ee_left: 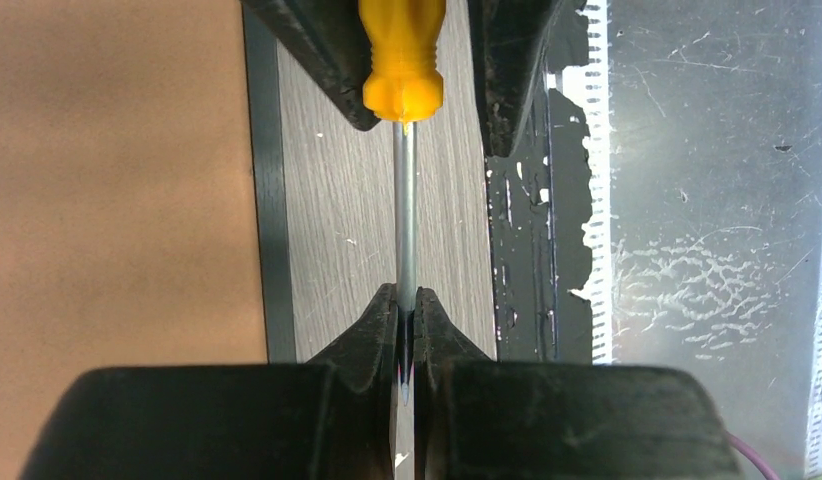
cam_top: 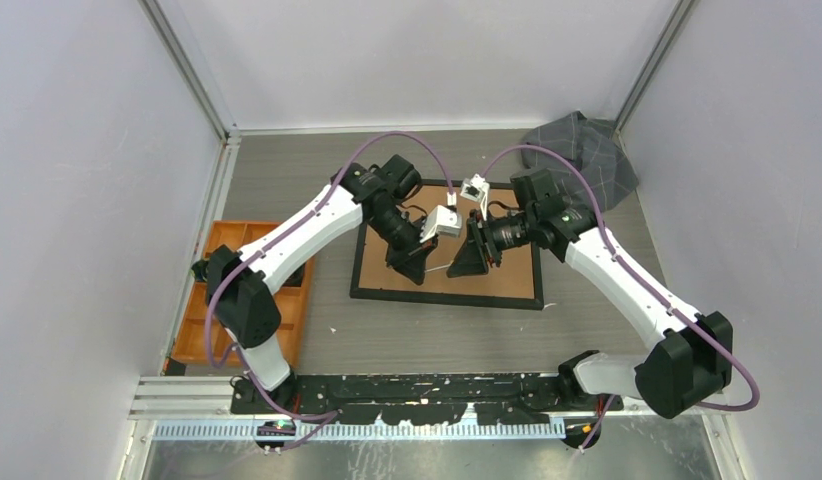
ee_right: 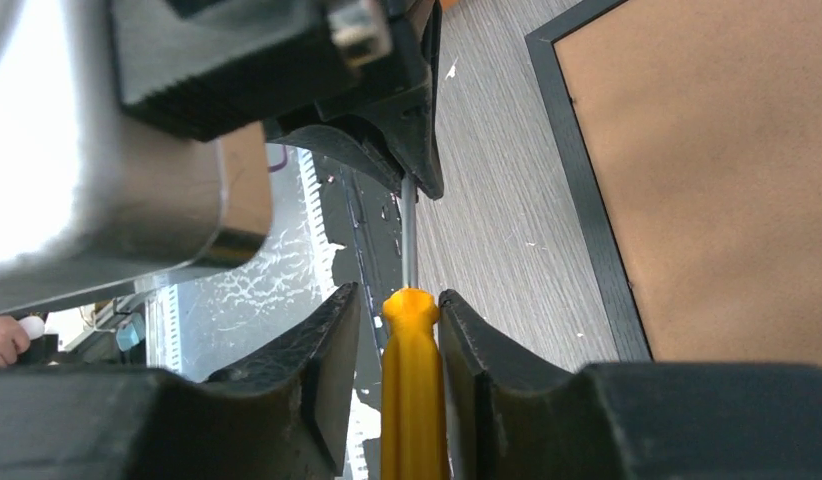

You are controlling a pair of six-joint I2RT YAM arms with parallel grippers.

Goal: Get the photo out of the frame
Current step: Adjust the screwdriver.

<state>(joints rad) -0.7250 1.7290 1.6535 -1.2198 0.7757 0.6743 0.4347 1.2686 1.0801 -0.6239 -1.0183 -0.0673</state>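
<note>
The frame lies face down on the table, with its brown board back up and its thin black border around it. It also shows in the left wrist view and the right wrist view. The photo is hidden. Both grippers hover over the frame's middle, facing each other. My left gripper is shut on the metal shaft of a yellow-handled screwdriver. My right gripper is open around the yellow handle. One finger touches the handle and the other stands a little off it.
An orange compartment tray sits at the left beside the left arm. A crumpled grey cloth lies at the back right. A black rail and a metal strip run along the near edge.
</note>
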